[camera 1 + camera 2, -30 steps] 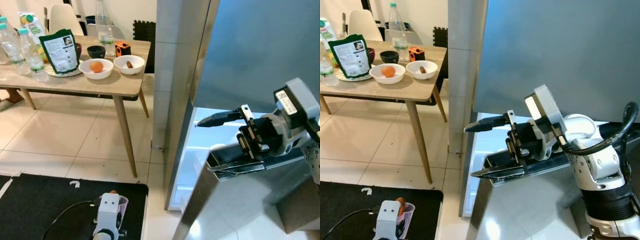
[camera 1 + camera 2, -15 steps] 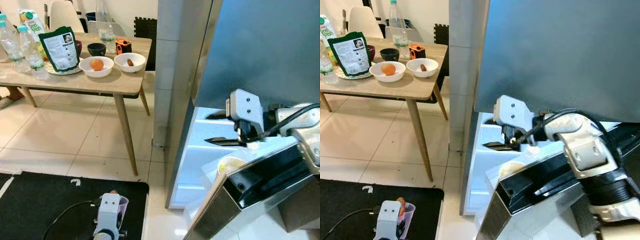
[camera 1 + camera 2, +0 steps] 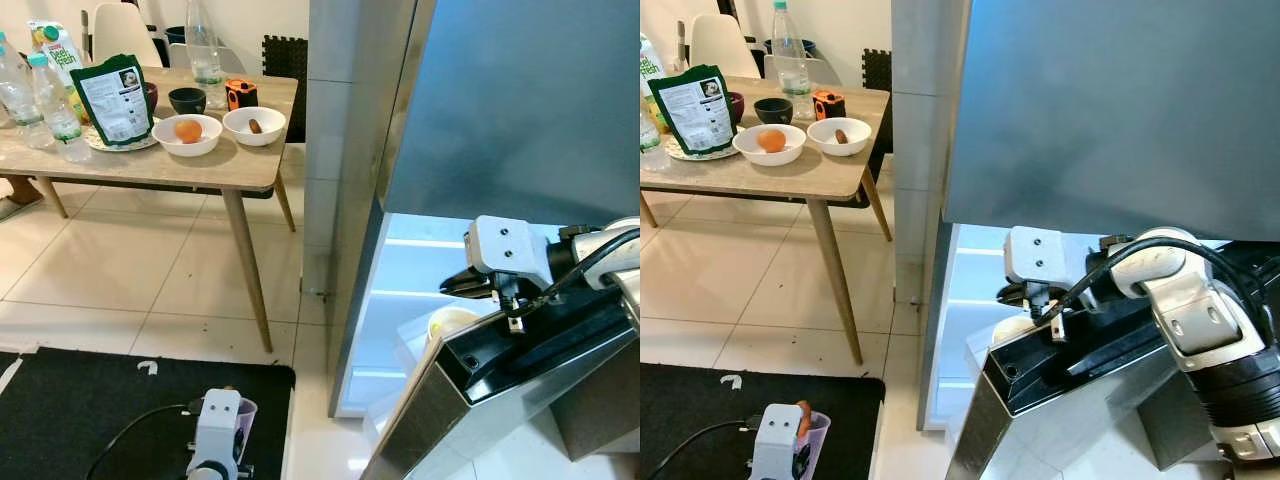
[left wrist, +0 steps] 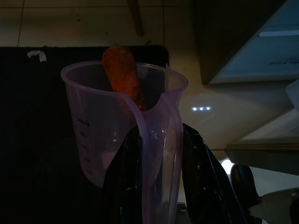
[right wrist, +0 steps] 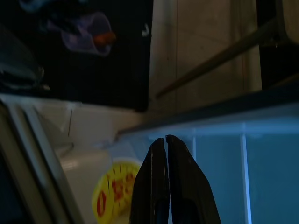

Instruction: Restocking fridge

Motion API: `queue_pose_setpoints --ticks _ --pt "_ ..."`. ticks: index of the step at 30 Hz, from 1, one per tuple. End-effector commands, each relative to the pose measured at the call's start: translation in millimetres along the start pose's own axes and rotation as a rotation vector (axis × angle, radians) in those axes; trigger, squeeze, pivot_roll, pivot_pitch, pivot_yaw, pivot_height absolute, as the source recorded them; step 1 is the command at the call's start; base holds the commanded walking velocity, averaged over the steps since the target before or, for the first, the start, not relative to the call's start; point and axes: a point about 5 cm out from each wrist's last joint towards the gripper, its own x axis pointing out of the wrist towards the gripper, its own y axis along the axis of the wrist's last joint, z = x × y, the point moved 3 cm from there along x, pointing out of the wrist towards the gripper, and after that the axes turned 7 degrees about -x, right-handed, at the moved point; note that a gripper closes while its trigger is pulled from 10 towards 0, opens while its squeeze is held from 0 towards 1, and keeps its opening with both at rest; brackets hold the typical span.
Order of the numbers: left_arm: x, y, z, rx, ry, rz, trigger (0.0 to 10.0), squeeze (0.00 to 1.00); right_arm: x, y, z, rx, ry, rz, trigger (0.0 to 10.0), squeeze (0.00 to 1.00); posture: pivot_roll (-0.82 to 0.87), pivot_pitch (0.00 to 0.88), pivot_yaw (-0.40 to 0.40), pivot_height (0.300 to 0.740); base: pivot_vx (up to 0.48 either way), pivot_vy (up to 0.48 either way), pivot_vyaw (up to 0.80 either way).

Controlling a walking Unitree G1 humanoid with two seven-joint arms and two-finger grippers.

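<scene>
The fridge's lower door (image 3: 500, 395) stands swung open, and the lit shelves (image 3: 410, 272) show behind it. A yellow-lidded tub (image 3: 450, 322) sits in the door's rack. My right gripper (image 3: 456, 285) reaches into the opening just above the door's top edge; its fingers are shut together with nothing between them, as the right wrist view shows (image 5: 165, 142). Low at my left, my left gripper (image 4: 159, 140) is shut on a purple measuring cup (image 4: 107, 126) that holds a carrot (image 4: 122, 70).
A wooden table (image 3: 180, 172) stands to the left with an orange (image 3: 187, 130) in a white bowl, a second bowl (image 3: 253, 125), water bottles (image 3: 55, 105) and a green bag (image 3: 112, 90). A black mat (image 3: 80, 410) lies on the tiled floor below me.
The right gripper's fingers, spread apart before, have shut. The gripper has sunk to just above the door's top edge. The door has swung wider open.
</scene>
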Motion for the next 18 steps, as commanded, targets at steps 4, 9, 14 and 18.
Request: queue_pose_setpoints --ticks 4,9,14,18 --pt "-1.6 -7.8 4.7 -0.003 -0.012 -0.030 10.0 0.00 2.4 -11.3 -14.6 0.040 0.065 -0.059 10.0 0.00 -0.05 0.045 -0.078 0.740 0.000 0.000 0.00" --pt "-2.2 -9.3 4.3 0.001 -0.014 -0.034 10.0 0.00 -10.2 -36.2 -32.6 0.103 0.151 -0.205 10.0 0.00 -0.06 0.048 -0.078 0.740 0.000 0.000 0.00" --pt "-2.2 -10.0 4.6 -0.004 -0.015 -0.040 10.0 0.00 -23.7 -57.9 -37.2 0.161 0.148 -0.339 10.0 0.00 -0.06 0.053 -0.083 0.740 0.000 0.000 0.00" --pt "-2.3 -11.3 5.6 -0.010 -0.014 -0.046 10.0 0.00 -20.9 -55.5 -30.5 0.141 0.099 -0.322 10.0 0.00 -0.07 0.057 -0.082 0.740 0.000 0.000 0.00"
